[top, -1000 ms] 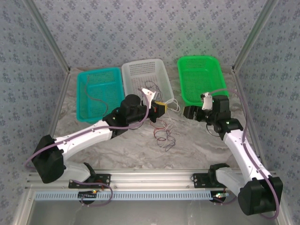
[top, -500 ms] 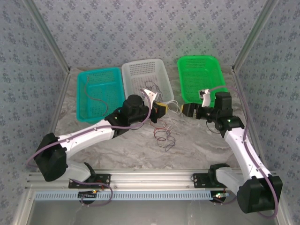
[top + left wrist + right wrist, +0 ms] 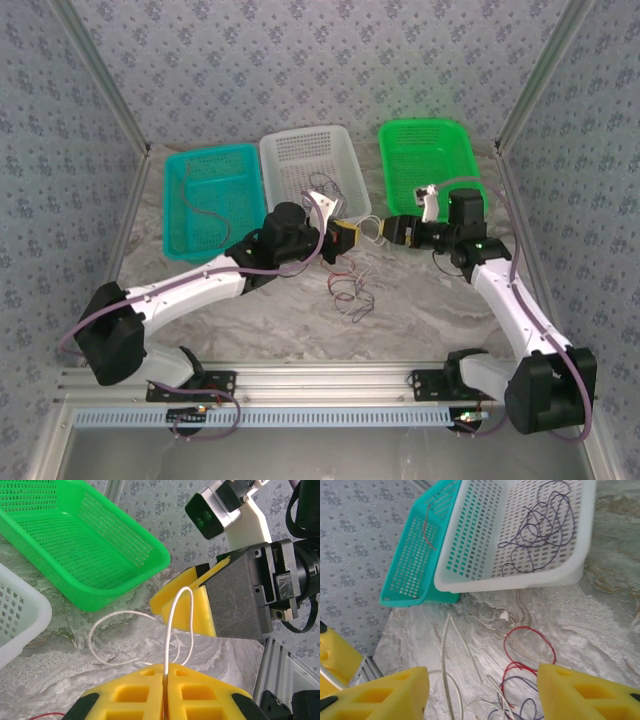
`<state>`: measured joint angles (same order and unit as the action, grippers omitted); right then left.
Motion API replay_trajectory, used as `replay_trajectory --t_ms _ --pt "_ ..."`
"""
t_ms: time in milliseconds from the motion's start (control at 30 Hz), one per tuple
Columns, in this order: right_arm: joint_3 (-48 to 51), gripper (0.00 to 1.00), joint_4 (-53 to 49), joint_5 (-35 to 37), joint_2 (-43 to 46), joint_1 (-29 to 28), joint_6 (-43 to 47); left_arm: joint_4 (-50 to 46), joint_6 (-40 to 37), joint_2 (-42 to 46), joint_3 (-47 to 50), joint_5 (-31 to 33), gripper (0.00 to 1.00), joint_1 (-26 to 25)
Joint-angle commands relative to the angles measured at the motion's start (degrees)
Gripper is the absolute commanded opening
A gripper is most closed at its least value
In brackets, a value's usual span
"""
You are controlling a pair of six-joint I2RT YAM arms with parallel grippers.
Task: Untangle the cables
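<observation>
Marbled grey tabletop [image 3: 280, 320], floral-papered walls [image 3: 300, 60]: left gripper [image 3: 164, 690] pinches a white cable [image 3: 171, 615]; right gripper [image 3: 482, 690] gapes wide beside it, near tangled cables [image 3: 350, 292].

L fingers [image 3: 129, 696] matt plastic, grn basket [image 3: 115, 587] glossy

tabletop [image 3: 430, 300]: grey-white marbled | far edge, left to right: teal basket [image 3: 225, 190], white basket [image 3: 300, 160], green basket [image 3: 425, 170] | centre: loose red, purple, whitish cables [image 3: 352, 293]
</observation>
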<state>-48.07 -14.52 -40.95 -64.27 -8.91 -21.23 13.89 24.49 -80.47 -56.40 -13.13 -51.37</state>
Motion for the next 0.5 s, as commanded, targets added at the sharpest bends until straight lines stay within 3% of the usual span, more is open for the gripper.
replay_trajectory --t_ms 0,467 --pt "-1.71 0.59 1.67 -2.19 -1.15 -1.13 -0.87 3.41 -1.20 0.49 -0.50 -0.81 0.09 0.31" --pt "-0.92 0.61 5.91 -6.17 -3.14 -1.81 -3.99 4.98 -1.70 1.22 0.48 -0.27 0.09 0.31"
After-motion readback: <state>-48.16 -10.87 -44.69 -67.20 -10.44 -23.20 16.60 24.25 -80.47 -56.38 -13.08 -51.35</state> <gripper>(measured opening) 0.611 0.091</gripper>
